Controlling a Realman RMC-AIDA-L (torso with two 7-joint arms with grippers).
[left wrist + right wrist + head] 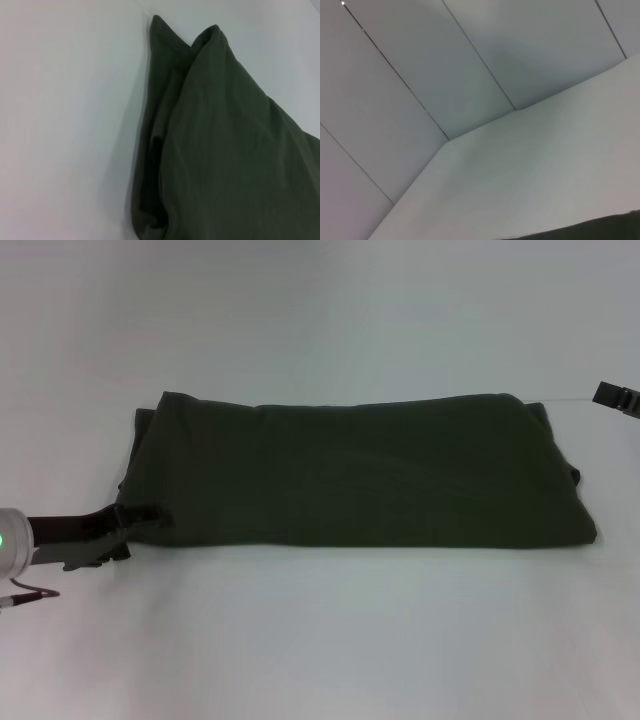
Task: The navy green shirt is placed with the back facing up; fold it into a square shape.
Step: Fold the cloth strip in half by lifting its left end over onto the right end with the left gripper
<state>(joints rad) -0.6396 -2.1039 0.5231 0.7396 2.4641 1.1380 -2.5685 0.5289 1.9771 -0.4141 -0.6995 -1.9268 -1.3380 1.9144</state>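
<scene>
Right now the navy green shirt (350, 475) lies flat in the middle of the white bench (320, 640). It is folded into a long, wide strip that runs from the robot's left to its right. It is dark olive green and plain on top, with no letters showing. The near edge is straight and neat. The far edge is a bit wavy. At the right end a small bit of cloth sticks out past the fold. In the left wrist view the shirt (225, 150) shows soft layers lying one on top of the other, with two little peaks at the corner.

The left gripper (140, 520) is low on the bench at the shirt's near left corner. Its dark fingers (150, 517) touch the edge of the cloth there. They are wide open, but I cannot tell if they are pinching the cloth.

The right gripper (617, 397) is far off at the right side, up past the shirt's far right corner and not touching it. Only a small dark piece of it shows, so I cannot tell how its fingers are set. The right wrist view shows a thin dark slice of the shirt (600, 230) on the bench (520, 175).
</scene>
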